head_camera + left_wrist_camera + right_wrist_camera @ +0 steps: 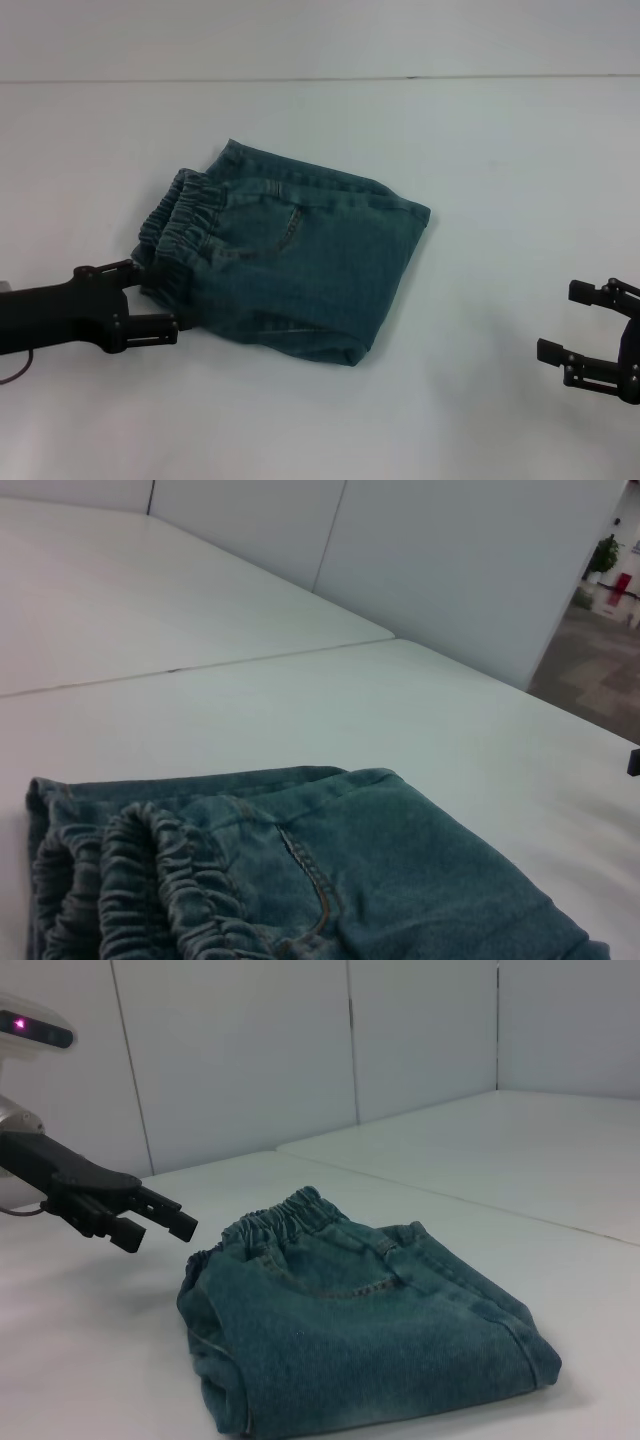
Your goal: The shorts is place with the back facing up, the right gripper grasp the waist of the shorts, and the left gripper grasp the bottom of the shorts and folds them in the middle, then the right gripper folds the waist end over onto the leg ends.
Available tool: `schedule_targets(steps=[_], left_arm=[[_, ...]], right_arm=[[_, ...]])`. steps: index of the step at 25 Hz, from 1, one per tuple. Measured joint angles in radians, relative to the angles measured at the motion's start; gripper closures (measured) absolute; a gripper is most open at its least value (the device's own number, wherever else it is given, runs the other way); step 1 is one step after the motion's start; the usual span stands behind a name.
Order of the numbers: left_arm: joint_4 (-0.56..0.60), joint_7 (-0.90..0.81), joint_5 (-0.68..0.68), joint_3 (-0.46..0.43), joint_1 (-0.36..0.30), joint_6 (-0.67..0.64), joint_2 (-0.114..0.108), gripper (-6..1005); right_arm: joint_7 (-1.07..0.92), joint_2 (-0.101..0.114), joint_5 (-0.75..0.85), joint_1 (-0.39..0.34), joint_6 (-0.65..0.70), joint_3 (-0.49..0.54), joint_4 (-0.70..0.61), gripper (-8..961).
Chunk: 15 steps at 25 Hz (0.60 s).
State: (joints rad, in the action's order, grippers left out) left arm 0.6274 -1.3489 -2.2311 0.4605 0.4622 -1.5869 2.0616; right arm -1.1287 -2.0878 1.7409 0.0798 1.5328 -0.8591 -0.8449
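Observation:
The shorts (300,265) lie folded into a compact denim bundle on the white table, one front pocket (270,235) facing up. Their ruffled waist (183,222) is at the bundle's left end, also seen close up as the waist (130,880) in the left wrist view. I cannot pick out the leg ends in the fold. My left gripper (157,295) sits open just off the waist end; the right wrist view shows this left gripper (160,1222) apart from the shorts (370,1340). My right gripper (556,320) hangs open far to the right, holding nothing.
The white table (480,180) stretches around the bundle, with a seam line (300,80) across its back. Grey wall panels (250,1060) stand behind, and a doorway to another room (600,650) opens beyond the table.

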Motion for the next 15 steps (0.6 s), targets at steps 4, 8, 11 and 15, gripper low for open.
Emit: schedule_targets(steps=[4,8,11,15], left_arm=[[0.000,-0.005,-0.019,0.001,0.006,-0.005,0.000,116],[-0.001,-0.005,-0.024,0.002,0.007,-0.012,0.000,116],[-0.001,-0.006,-0.025,0.009,0.007,-0.015,0.000,116],[0.000,-0.006,-0.041,0.015,0.007,-0.016,0.000,116]], right_arm=[[0.000,0.000,0.000,0.000,-0.003,0.000,0.000,56],[0.000,0.000,0.002,0.004,-0.005,-0.001,0.000,56],[-0.001,-0.001,0.015,0.012,-0.005,0.002,0.000,56],[-0.004,-0.001,0.025,0.021,-0.002,0.003,-0.001,56]])
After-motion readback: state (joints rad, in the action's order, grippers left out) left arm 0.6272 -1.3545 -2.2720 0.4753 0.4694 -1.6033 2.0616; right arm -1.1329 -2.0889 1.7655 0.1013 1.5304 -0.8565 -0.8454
